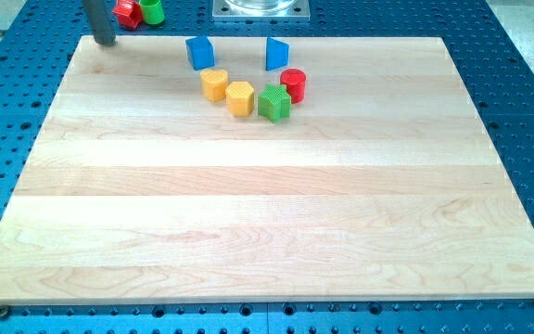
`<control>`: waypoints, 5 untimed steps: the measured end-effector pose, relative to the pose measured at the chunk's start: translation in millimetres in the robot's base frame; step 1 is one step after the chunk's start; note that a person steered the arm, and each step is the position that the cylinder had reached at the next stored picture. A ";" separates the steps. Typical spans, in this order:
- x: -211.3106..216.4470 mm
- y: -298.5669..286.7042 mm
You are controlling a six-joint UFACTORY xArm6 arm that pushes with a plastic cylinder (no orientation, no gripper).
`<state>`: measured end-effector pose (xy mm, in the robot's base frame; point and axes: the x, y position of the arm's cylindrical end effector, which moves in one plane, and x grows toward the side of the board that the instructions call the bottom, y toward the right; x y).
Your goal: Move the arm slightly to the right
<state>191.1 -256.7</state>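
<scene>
My tip (105, 41) is at the view's top left, just at the far left corner of the wooden board (267, 213). A red block (126, 13) and a green block (151, 11) lie just right of the rod, off the board's top edge. Further right on the board are a blue block (199, 52), a blue triangular block (276, 53), a yellow heart-like block (214, 83), a yellow hexagonal block (240, 97), a green star-like block (273, 102) and a red cylinder (293, 84). The tip touches none of them.
A blue perforated table (527, 111) surrounds the board. The arm's metal base plate (260, 9) stands at the view's top centre.
</scene>
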 end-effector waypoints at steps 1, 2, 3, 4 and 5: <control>-0.1 0.4; 0.8 3.1; 0.2 5.3; 0.7 7.9; 0.0 10.0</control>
<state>191.1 -246.7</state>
